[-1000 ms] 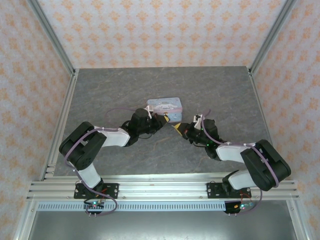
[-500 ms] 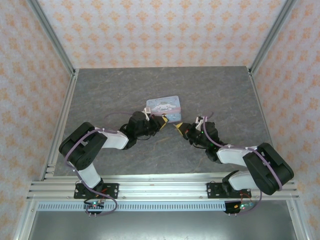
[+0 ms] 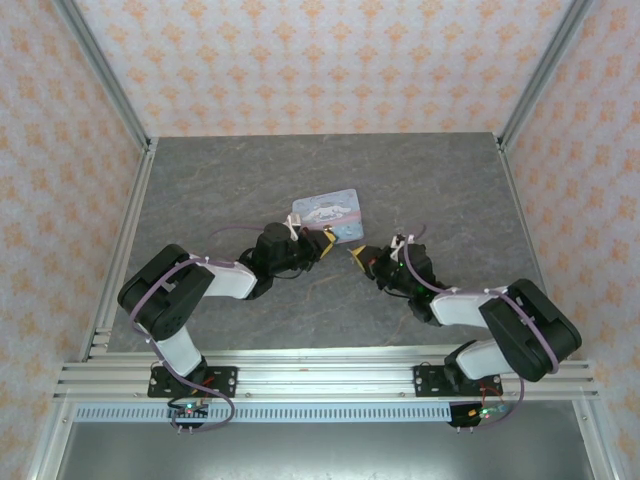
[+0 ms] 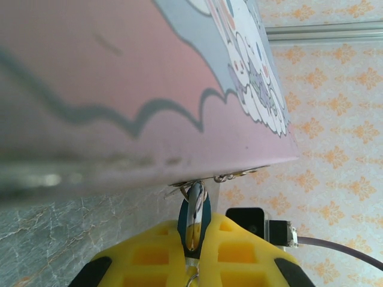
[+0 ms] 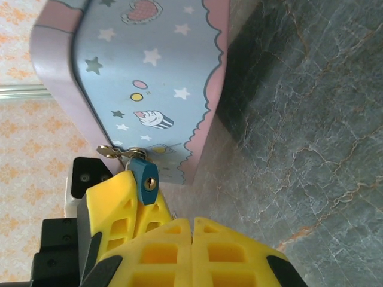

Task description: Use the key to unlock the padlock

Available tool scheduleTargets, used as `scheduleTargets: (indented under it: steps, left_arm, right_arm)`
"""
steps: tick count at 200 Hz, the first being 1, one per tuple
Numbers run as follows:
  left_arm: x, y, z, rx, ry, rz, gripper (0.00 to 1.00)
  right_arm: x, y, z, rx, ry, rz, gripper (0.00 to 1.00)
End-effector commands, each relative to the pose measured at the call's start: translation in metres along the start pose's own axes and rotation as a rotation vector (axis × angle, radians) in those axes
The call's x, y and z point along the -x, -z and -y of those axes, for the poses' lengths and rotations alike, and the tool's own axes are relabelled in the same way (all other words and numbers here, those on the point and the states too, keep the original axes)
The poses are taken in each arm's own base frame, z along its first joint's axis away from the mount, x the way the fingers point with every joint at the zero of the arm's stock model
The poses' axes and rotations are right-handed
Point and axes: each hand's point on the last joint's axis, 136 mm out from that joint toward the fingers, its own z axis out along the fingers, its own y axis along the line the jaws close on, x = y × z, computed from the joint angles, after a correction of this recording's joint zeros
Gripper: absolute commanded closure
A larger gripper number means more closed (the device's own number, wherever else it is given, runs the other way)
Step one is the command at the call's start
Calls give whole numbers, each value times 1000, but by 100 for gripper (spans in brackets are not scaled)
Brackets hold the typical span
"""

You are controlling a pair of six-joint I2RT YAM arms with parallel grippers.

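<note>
Right wrist: left gripper (image 4: 194, 251) clamps padlock (image 5: 146, 180) at worktop (image 5: 299, 119) centre, keyhole facing clenched right gripper (image 5: 191, 228), perhaps pinching the key.

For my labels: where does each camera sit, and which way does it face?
Top external: above and behind, looking down on the table; left arm, right arm show.
Left wrist: low, facing the tin; left claw grips the padlock.
Right wrist: low, facing the tin; right claw shut.
Wrist views share tin and padlock.
</note>
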Motion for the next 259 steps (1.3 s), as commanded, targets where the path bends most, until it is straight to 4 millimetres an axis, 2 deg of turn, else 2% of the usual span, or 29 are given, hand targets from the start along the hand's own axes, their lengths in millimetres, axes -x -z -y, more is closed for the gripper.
scheduleTargets:
  steps: [1,259]
  left_arm:
    - [1,4,28,-90,-7,8,100]
    - [-4,-2,25,-85,-7,-3,100]
  right_arm:
    - [5,-5,-27,77,12,23,100]
    - [2,-30,-32,88,-4,0,100]
